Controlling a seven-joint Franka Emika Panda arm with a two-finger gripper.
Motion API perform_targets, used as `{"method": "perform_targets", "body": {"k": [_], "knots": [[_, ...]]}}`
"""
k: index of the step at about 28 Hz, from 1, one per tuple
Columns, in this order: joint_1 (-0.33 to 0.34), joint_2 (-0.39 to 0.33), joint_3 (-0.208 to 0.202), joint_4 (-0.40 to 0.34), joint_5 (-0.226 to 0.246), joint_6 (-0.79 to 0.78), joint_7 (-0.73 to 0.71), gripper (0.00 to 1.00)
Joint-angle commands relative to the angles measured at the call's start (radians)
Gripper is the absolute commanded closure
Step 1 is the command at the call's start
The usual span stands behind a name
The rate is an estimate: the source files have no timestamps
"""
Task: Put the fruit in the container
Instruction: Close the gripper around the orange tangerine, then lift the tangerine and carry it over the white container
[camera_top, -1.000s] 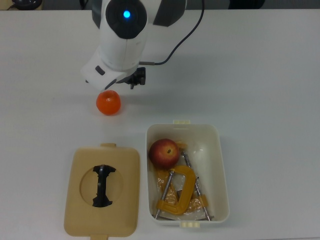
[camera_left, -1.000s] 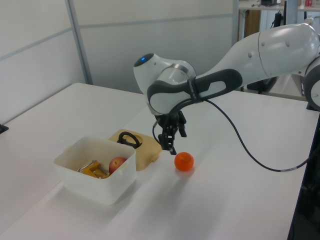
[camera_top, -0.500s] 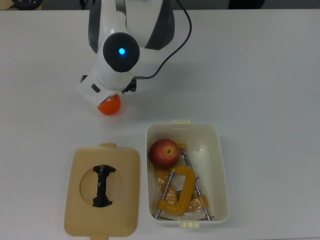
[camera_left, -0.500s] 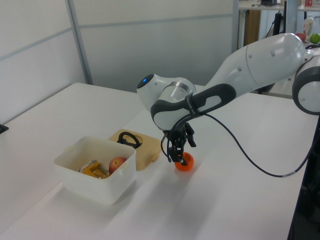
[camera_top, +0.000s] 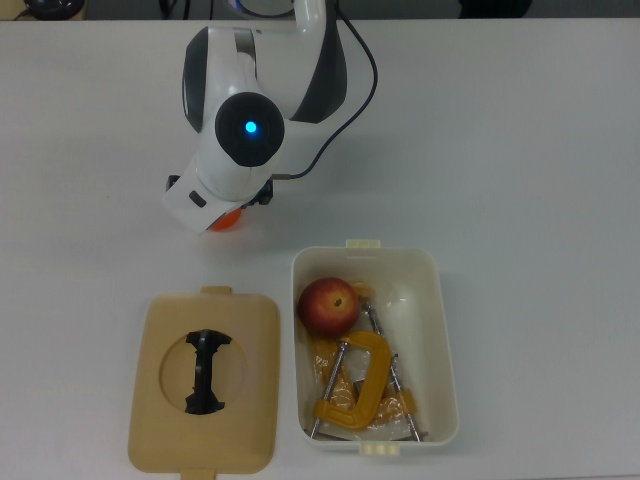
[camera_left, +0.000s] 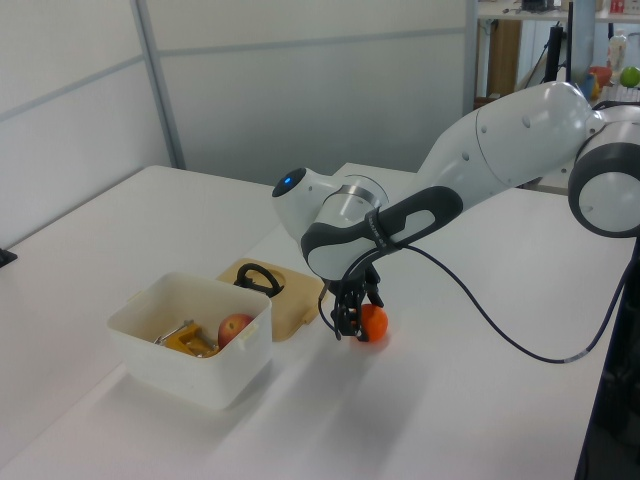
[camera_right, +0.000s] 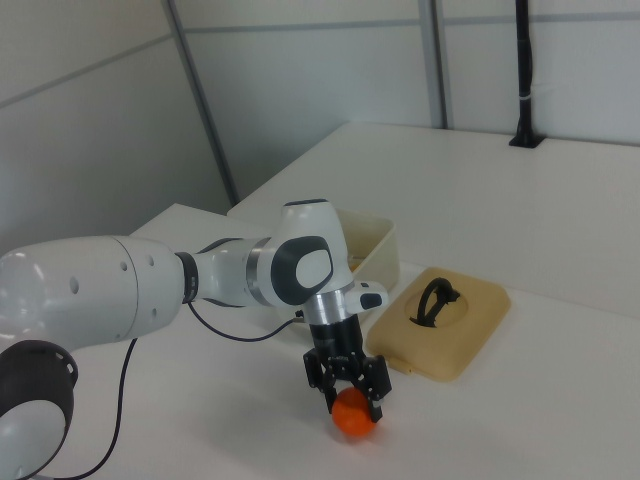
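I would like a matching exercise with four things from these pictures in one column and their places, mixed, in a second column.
Things:
1. apple
2. orange
3. yellow clamp
4. tan lid

Places:
A. on the table, between the fingers of the claw
B. flat on the table beside the tub
C. in the tub, at the end nearer the arm
D. in the tub, at the end farther from the arm

Pairs: 1-C, 2-A, 3-D, 4-B

A white table (camera_top: 520, 150) carries 3 things: an orange (camera_right: 352, 417), a white tub (camera_top: 445, 340) and a tan lid (camera_top: 165, 420).
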Motion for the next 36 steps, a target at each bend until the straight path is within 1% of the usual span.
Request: {"method": "perform_targets", "body": {"k": [1,3,4,6,7,10,11,12,14,16,19,20,21,23,25,26,27,28,29,30,32,33,34,36], "knots": [[0.004,-0.010,-0.006,0.002,-0.005,0.015,-0.065,0.77],[0.002,-0.014,-0.006,0.006,0.001,0.015,-0.065,0.88],[0.002,-0.019,-0.006,0.008,0.004,0.015,-0.063,0.92],[0.002,-0.034,-0.006,0.015,0.015,0.015,-0.060,0.93],[0.002,-0.045,-0.006,0.037,0.033,0.015,-0.056,0.93],[0.002,-0.053,-0.006,0.063,0.082,0.017,-0.053,0.93],[0.002,-0.056,-0.006,0.095,0.112,0.024,-0.053,0.93],[0.002,-0.057,-0.006,0.117,0.123,0.034,-0.053,0.93],[0.002,-0.062,-0.003,0.141,0.140,0.066,-0.050,0.93],[0.004,-0.066,0.003,0.155,0.169,0.139,-0.043,0.93],[0.011,-0.066,0.006,0.155,0.182,0.266,-0.014,0.92],[0.014,-0.066,0.017,0.154,0.182,0.350,0.015,0.90],[0.014,-0.065,0.023,0.154,0.182,0.386,0.033,0.89],[0.016,-0.062,0.040,0.154,0.176,0.435,0.064,0.86],[0.019,-0.056,0.067,0.155,0.165,0.472,0.097,0.85],[0.027,-0.054,0.075,0.157,0.160,0.480,0.105,0.84],[0.036,-0.053,0.080,0.158,0.156,0.492,0.114,0.79],[0.045,-0.053,0.081,0.157,0.154,0.507,0.122,0.72],[0.053,-0.053,0.081,0.158,0.154,0.521,0.133,0.62],[0.062,-0.054,0.083,0.157,0.153,0.540,0.165,0.34],[0.079,-0.054,0.083,0.158,0.151,0.541,0.194,0.08],[0.083,-0.057,0.083,0.157,0.147,0.540,0.199,0.00],[0.086,-0.063,0.083,0.157,0.134,0.535,0.199,0.00],[0.085,-0.068,0.081,0.158,0.130,0.528,0.199,0.00]]}}
